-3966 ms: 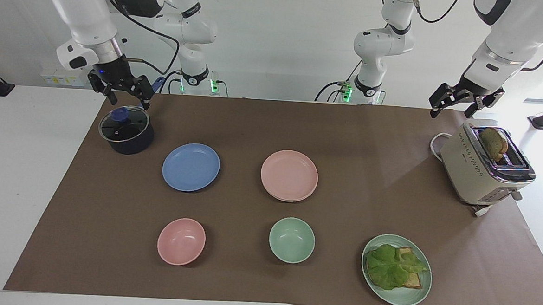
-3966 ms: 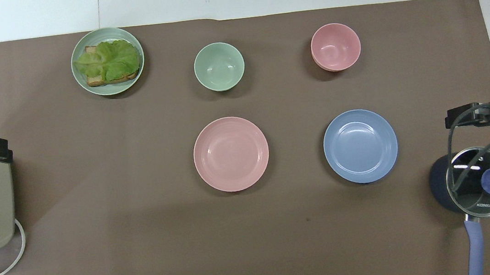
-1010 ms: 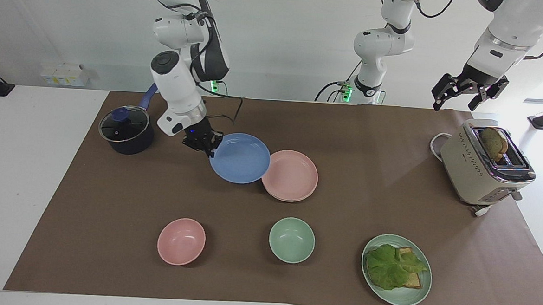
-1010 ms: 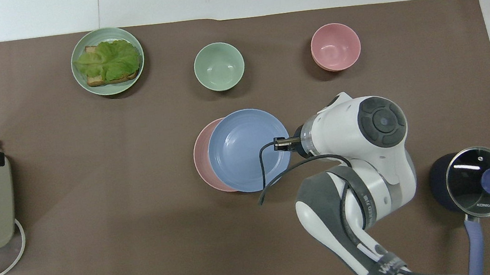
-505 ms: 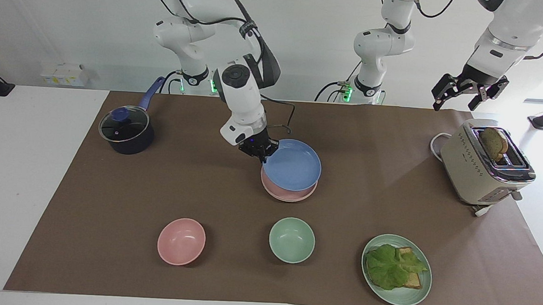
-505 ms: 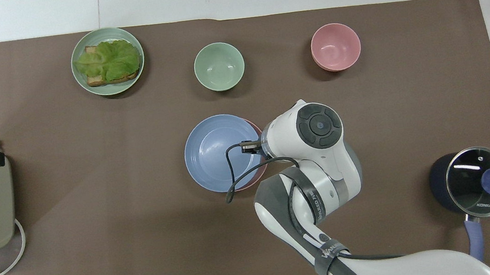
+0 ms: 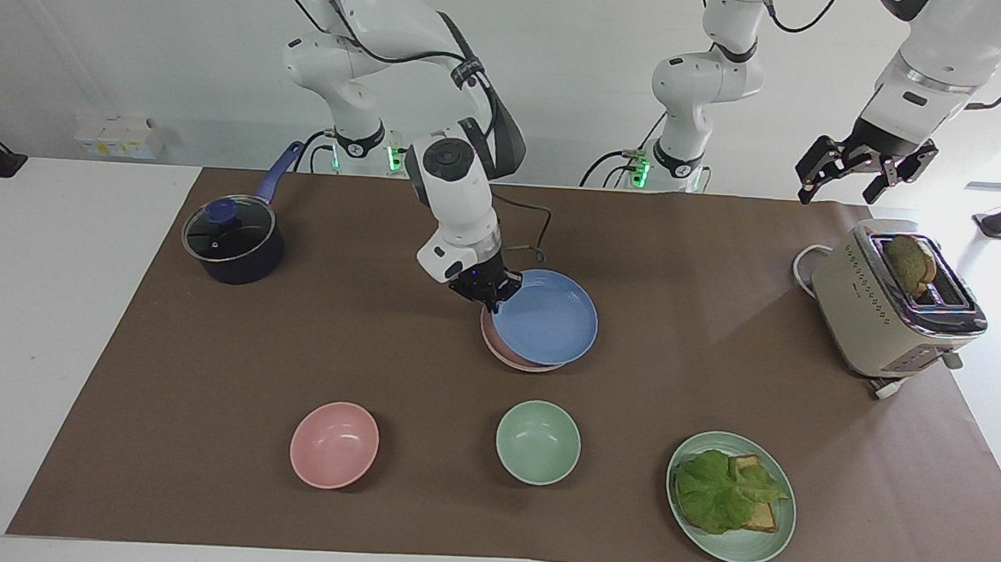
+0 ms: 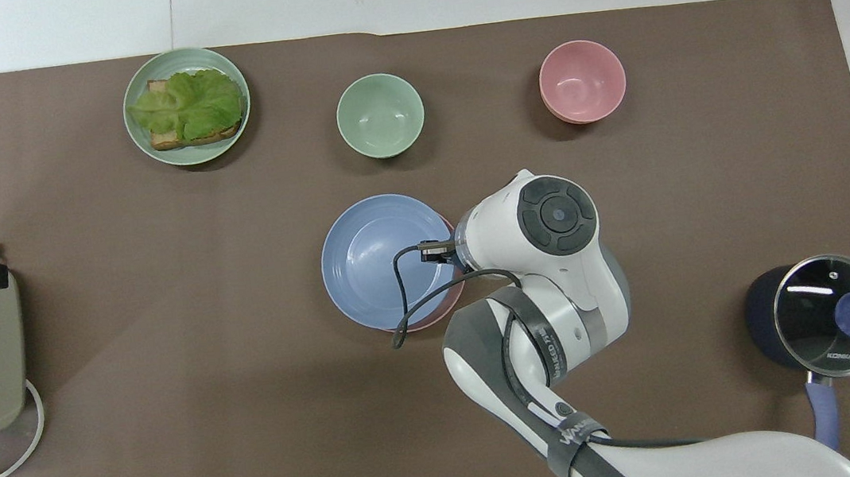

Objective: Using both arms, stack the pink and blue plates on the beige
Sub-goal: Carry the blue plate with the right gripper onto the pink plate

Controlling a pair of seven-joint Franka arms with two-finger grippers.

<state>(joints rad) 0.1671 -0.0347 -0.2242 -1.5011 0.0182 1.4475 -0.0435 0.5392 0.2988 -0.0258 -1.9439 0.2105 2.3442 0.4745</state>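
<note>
You have one counter under a single brown mat, and two white arms over it. The right arm reaches to the middle of the mat; in the overhead view its wrist covers its right hand, which in the facing view is clamped on the rim of the blue plate, on the edge nearer the pot. The left arm waits with its left hand raised, fingers spread apart, above the edge of the mat beside the one beige toaster, which stands at the left arm's end of the counter and is cut off at the edge of the overhead view. One slice of bread stands in its slot. You count one dark pot with a glass lid at the right arm's end. Of plates you can count three for certain: the blue plate, tilted and held over the pink plate, of which only a crescent shows, and one green plate with lettuce and bread on it, farther from the robots. You cannot make out a beige plate under the pink one. Two bowls sit farther from the robots than the stack: one green bowl and one pink bowl.
</note>
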